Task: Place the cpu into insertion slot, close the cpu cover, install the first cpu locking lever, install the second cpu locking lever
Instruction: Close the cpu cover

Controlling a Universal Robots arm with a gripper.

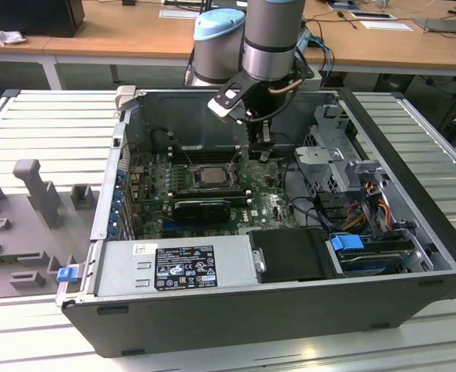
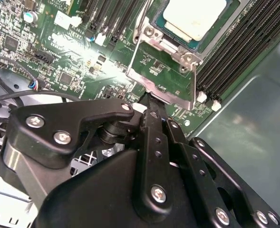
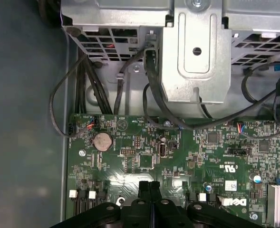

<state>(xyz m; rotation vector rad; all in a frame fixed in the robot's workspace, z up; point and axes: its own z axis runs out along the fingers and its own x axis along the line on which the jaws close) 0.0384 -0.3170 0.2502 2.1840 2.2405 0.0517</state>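
Note:
The cpu (image 2: 194,16), a pale square chip, lies in the insertion slot (image 2: 229,13) on the green motherboard; in the exterior view the cpu (image 1: 210,173) sits mid-board inside the open case. The cpu cover (image 2: 175,97), a silver frame with a square cut-out, stands raised off the slot, and the board shows through its opening. My gripper (image 2: 149,102) is shut with nothing between its fingers, and its tip touches the cover's free edge. In the first wrist view the gripper (image 3: 150,186) shows both fingers pressed together over the board. I cannot make out the locking levers.
Long black memory slots (image 2: 239,52) run beside the socket. A metal drive cage (image 3: 192,52) and black cables (image 3: 101,85) lie past the board's edge. A power supply box (image 1: 177,266) lines the case's near side. The grey case wall (image 2: 254,133) is close by.

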